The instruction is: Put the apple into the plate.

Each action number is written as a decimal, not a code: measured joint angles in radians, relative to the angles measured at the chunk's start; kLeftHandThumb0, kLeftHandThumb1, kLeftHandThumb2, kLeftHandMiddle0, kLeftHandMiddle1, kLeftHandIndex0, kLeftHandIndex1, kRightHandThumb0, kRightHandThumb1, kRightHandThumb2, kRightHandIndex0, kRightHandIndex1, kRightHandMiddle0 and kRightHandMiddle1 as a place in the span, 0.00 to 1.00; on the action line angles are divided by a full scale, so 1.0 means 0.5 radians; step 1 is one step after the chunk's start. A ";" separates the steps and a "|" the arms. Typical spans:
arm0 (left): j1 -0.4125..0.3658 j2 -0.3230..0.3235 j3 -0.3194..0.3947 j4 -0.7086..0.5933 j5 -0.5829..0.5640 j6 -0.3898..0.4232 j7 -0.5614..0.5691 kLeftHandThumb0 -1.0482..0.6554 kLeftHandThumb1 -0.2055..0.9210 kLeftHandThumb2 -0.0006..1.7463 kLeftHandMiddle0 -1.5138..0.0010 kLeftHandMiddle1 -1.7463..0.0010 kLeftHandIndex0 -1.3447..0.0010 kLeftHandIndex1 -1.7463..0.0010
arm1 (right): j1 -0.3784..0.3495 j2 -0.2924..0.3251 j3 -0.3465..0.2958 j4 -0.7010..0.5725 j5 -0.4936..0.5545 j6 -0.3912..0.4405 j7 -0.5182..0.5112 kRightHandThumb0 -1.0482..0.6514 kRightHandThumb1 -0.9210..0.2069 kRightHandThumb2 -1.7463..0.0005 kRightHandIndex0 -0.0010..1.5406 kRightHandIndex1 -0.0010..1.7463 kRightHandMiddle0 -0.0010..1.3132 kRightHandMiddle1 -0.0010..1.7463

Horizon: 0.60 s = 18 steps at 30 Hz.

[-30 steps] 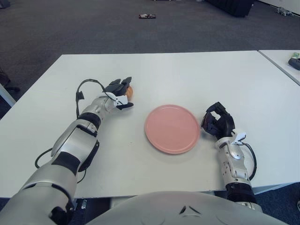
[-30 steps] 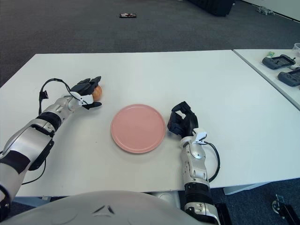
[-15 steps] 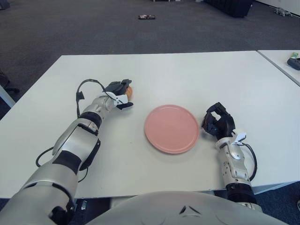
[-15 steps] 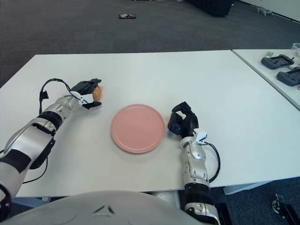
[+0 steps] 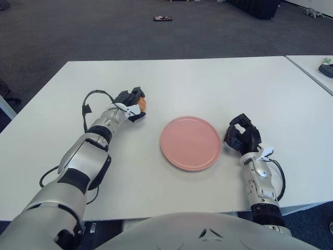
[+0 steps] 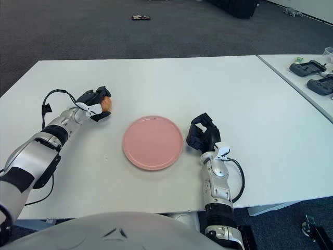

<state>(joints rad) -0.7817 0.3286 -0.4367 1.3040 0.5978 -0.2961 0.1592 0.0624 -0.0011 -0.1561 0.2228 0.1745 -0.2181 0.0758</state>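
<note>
A white table (image 5: pixel 208 83) filled the near view, its top plain and evenly lit. Beyond its far edge lay dark grey carpet (image 5: pixel 78 31), where a small dark object (image 5: pixel 163 18) sat well off. A second white table (image 6: pixel 307 88) stood just beside the first on the right, carrying dark handheld devices (image 6: pixel 310 68). Dark furniture (image 5: pixel 257 7) stood at the far right of the room.

1. The left hand (image 6: pixel 93 102) has its fingers closed around the apple (image 6: pixel 105 103), left of the pink plate (image 6: pixel 153 142).
2. The right hand (image 6: pixel 202 136) shows just right of the plate, fingers curled, holding nothing.
</note>
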 measured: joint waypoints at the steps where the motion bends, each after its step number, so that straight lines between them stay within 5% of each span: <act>1: 0.003 0.000 0.003 0.000 -0.003 -0.006 0.003 0.27 0.43 0.69 0.84 0.01 0.83 0.00 | 0.001 0.000 0.001 -0.004 -0.001 0.005 -0.003 0.36 0.44 0.32 0.62 1.00 0.40 1.00; 8: 0.013 0.000 0.031 0.000 -0.033 -0.034 0.006 0.32 0.44 0.75 0.54 0.00 0.58 0.00 | 0.009 -0.004 0.004 -0.008 -0.009 -0.004 0.000 0.36 0.42 0.33 0.62 1.00 0.39 1.00; 18: 0.016 -0.001 0.047 0.000 -0.048 -0.037 0.011 0.31 0.36 0.83 0.32 0.00 0.48 0.00 | 0.022 -0.006 0.002 -0.021 -0.003 -0.002 0.013 0.36 0.42 0.33 0.61 1.00 0.39 1.00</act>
<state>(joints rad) -0.7737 0.3279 -0.4132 1.3042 0.5739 -0.3147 0.1647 0.0732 -0.0043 -0.1553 0.2122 0.1732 -0.2193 0.0824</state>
